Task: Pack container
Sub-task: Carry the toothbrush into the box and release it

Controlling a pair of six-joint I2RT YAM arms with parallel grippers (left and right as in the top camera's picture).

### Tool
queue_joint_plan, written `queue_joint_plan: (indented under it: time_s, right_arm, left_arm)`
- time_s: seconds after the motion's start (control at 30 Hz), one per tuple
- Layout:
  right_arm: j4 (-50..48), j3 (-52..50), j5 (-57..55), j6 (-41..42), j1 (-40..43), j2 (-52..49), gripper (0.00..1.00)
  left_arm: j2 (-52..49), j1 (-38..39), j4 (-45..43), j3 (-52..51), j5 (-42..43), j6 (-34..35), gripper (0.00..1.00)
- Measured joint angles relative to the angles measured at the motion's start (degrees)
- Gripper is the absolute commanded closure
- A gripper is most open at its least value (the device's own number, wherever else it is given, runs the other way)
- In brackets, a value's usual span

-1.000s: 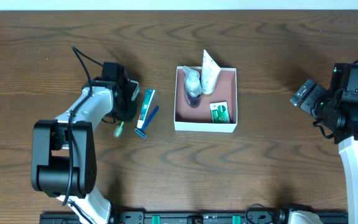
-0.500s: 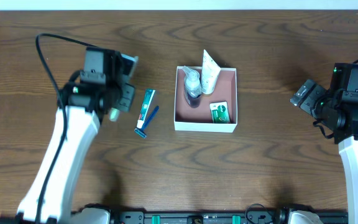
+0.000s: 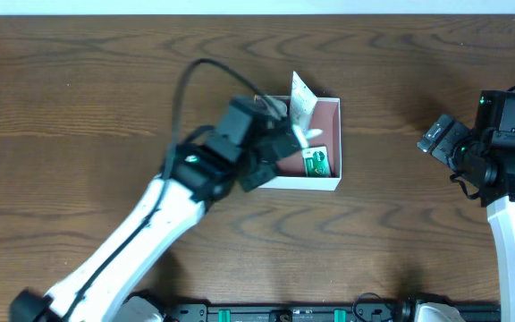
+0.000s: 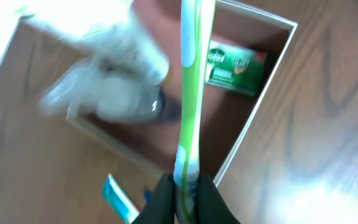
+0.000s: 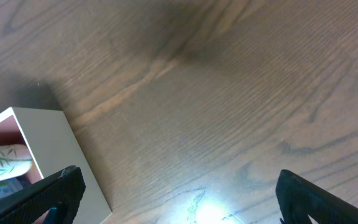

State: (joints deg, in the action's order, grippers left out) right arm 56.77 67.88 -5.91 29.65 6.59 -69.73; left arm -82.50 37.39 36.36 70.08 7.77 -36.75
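- Presently, my left gripper is pinching a green toothbrush by one end.
- Container sits near the centre of the table. My left gripper hangs over its 9 o'clock side, with the toothbrush reaching across the inside.
- Already inside: a bottle, blurred; a tube leaning over the 12 o'clock rim; a green packet towards 5 o'clock.
- Outstanding: the toothbrush is not yet released. A teal item lies just outside the container wall and probably needs packing.
- My right gripper has its fingers spread and holds nothing. It sits at the container's 3 o'clock, well apart.
- Judgement: packing is past halfway.
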Motion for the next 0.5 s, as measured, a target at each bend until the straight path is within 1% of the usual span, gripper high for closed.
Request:
queue_joint_plan:
  time_s: [0.13,0.37,0.47,0.5]
  right_arm:
    - [0.00,0.00,-0.02,0.00,0.15,0.00,0.01]
    - [-0.02,0.00,0.00,0.00,0.15,0.00,0.01]
    - [-0.02,0.00,0.00,0.00,0.15,0.00,0.01]
    - [-0.02,0.00,0.00,0.00,0.15,0.00,0.01]
  left_arm:
    - [-6.23,1.62,-5.14,-0.02,0.00,-5.25,0.94]
    - [-15.65,1.68,-13.81,-0.07,-0.07,-8.55,0.93]
    - [-17.84,1.68,-15.34,-0.09,-0.24,-9.18,0.77]
    - [-18.12,1.68,-15.41,-0.09,-0.22,-9.33,0.73]
